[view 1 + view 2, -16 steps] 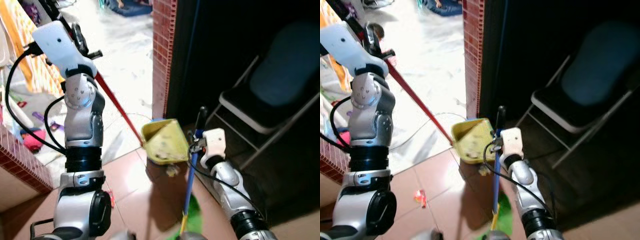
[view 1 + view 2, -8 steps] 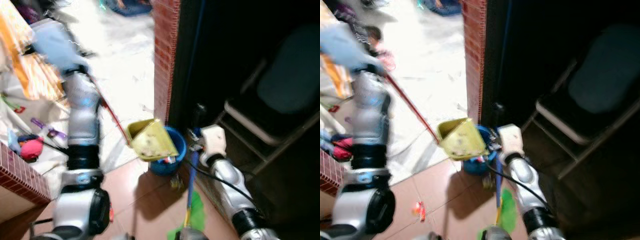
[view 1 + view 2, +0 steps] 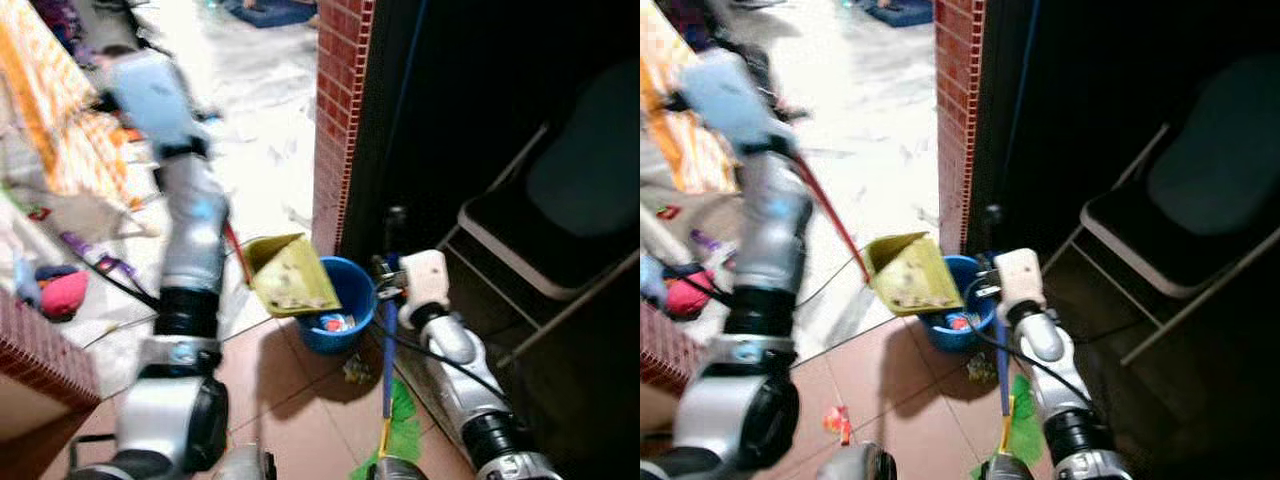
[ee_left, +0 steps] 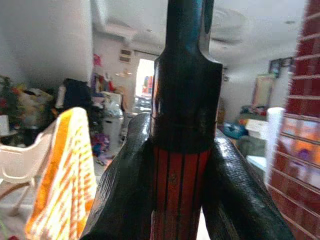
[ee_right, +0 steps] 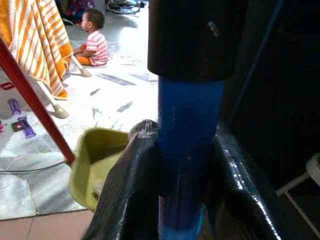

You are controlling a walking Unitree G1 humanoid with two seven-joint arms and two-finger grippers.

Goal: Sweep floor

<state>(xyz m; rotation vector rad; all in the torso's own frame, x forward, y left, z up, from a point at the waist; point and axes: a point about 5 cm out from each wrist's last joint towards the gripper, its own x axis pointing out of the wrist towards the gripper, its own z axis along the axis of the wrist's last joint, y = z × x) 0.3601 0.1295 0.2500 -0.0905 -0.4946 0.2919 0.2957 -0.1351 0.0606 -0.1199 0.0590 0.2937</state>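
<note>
Yellow dustpan (image 3: 290, 275), crumbs inside, tilts over blue bucket (image 3: 337, 318) w/ left gripper (image 4: 182, 190) clamped on its red handle (image 3: 830, 215). Right gripper (image 5: 185, 170) pinches blue broom stick (image 3: 387, 370), green bristles (image 3: 403, 432) below.

Change over the last second. The yellow plastic dustpan (image 3: 290, 275), carried on its long red handle (image 3: 830, 218) by the left gripper (image 4: 175, 165), has shifted from in front of the red brick pillar (image 3: 338, 110) to a tilted position over the rim of the round blue plastic bucket (image 3: 340, 318). The bucket, hidden behind the dustpan a second ago, is now exposed with small items inside. The raised left arm has swung across and is motion-blurred. The camera has also moved slightly.
</note>
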